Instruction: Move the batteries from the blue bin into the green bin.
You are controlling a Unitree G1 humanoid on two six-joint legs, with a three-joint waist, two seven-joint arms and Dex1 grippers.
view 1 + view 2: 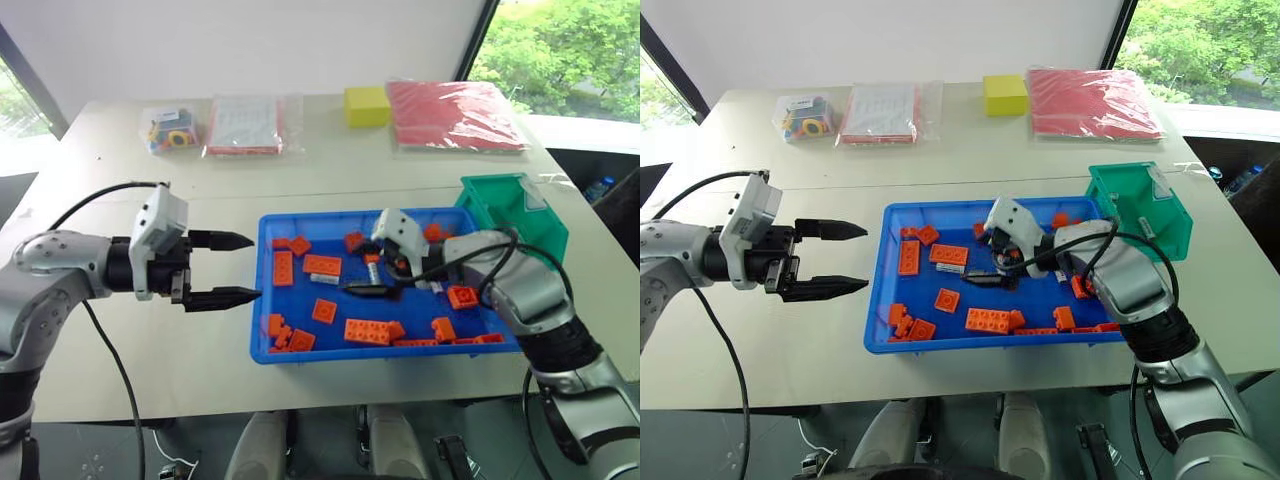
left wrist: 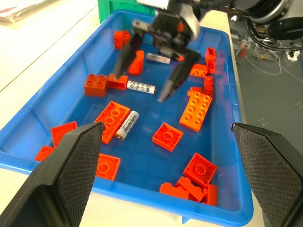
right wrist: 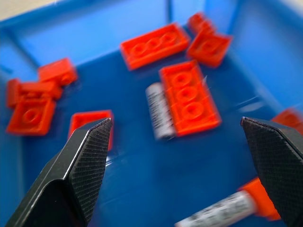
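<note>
At the left of the head view, the left gripper (image 1: 232, 268) hangs over the bare table (image 1: 150, 340), fingers spread wide, holding nothing, just short of the blue bin (image 1: 262, 300). In the bin, centre frame, batteries (image 2: 127, 125) lie among orange bricks (image 1: 366, 331); three seem visible, though blur may hide more. The right gripper (image 1: 372, 274) reaches into the bin, jaws wide apart and empty. The green bin (image 1: 515, 212) stands at the bin's upper right corner.
</note>
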